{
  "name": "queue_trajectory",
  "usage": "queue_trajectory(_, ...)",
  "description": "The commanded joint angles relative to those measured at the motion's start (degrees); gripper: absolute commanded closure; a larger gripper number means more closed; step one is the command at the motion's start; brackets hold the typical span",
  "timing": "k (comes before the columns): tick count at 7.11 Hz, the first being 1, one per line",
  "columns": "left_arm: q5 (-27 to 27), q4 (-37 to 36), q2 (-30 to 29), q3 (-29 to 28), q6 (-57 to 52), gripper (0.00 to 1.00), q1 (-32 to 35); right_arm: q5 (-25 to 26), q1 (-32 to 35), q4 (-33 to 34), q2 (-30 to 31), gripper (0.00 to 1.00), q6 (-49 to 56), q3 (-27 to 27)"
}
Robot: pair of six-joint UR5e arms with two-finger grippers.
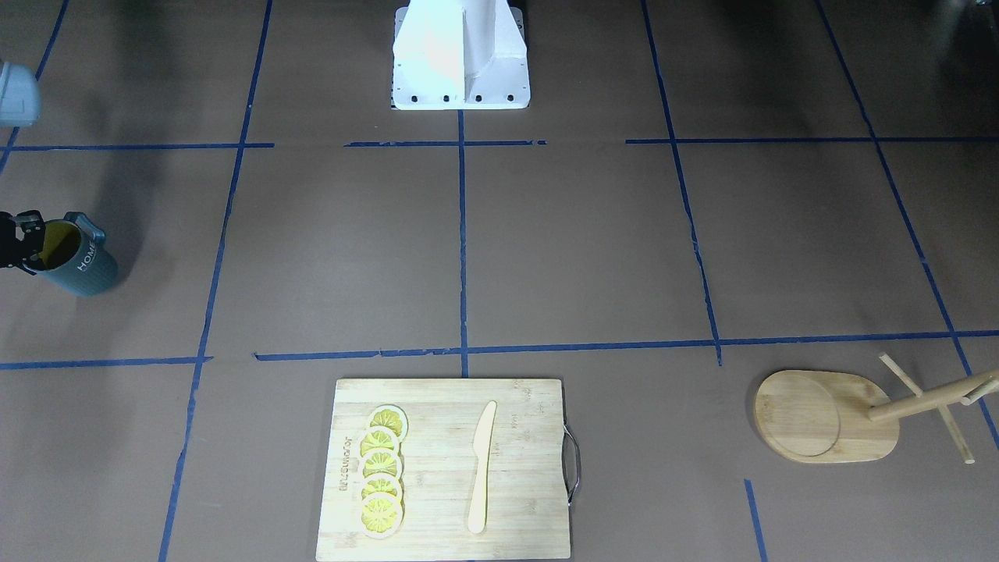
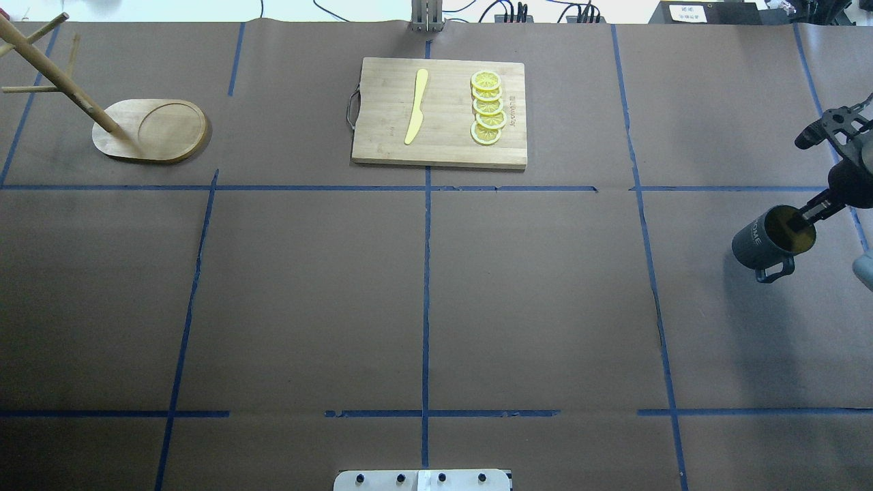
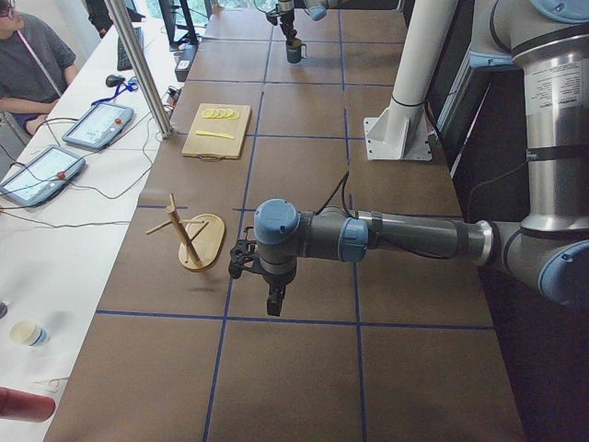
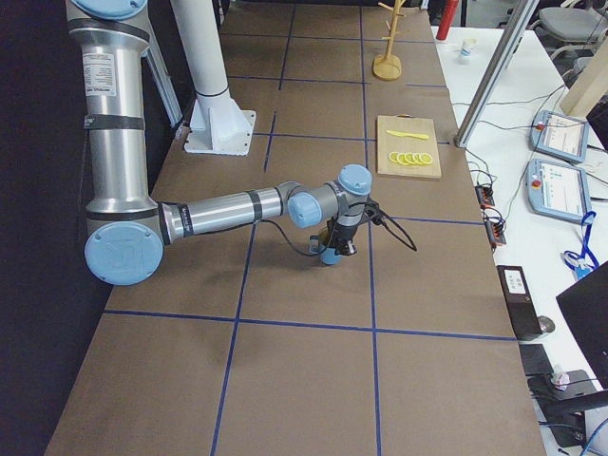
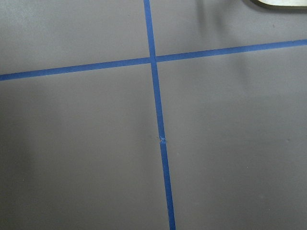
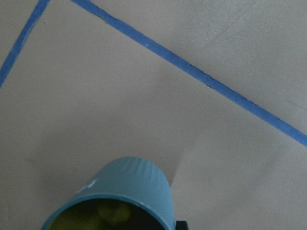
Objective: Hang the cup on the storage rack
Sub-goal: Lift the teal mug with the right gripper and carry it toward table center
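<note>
1. Where the overhead view's table reaches 3 o'clock, the cup stands upright near the edge. It is a dark teal-grey mug with fine vertical ribs, a yellow inside and white "HOME" lettering on its side. Its loop handle is turned toward 6 o'clock. Whether its bottom touches the table I cannot tell.
2. The right gripper pinches the cup's wall at the 2 o'clock part of the rim, with one black finger down inside the yellow mouth.
3. From the exterior right view, the right arm's grey forearm reaches out low and nearly level, and its wrist bends down onto the cup.
4. The storage rack stands upright at 10 o'clock, well apart from the cup. It is light wood, with an oval base bearing a round recess, a central post and thin dowel pegs.
5. A rectangular bamboo cutting board lies at 12 o'clock, with a metal handle on its 9 o'clock edge. On it are an overlapping row of lemon slices and a pale yellow knife.
6. The table is covered in matte brown paper, crossed by blue tape lines.
7. The left gripper hangs pointing down over the table, near the storage rack but apart from it, and its forearm is level. Whether its fingers are spread or pressed together I cannot tell.
</note>
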State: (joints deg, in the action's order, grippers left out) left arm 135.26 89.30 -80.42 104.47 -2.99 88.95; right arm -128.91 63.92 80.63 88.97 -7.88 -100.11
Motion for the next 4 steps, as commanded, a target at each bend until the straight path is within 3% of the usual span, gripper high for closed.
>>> queue_trajectory(1,0.0,0.08,0.0,0.03,0.0,0.0,0.0,-0.46,-0.02,0.23,-0.55,1.0,-20.07,-4.29)
queue_trajectory(2,0.0,0.08,0.0,0.03,0.0,0.0,0.0,-3.33,-0.11,0.14,-0.64,1.0,-29.2,-5.78)
queue_trajectory(4,0.0,0.08,0.0,0.03,0.0,0.0,0.0,-3.02,-4.39,0.14,-4.4,1.0,-46.18,-8.42)
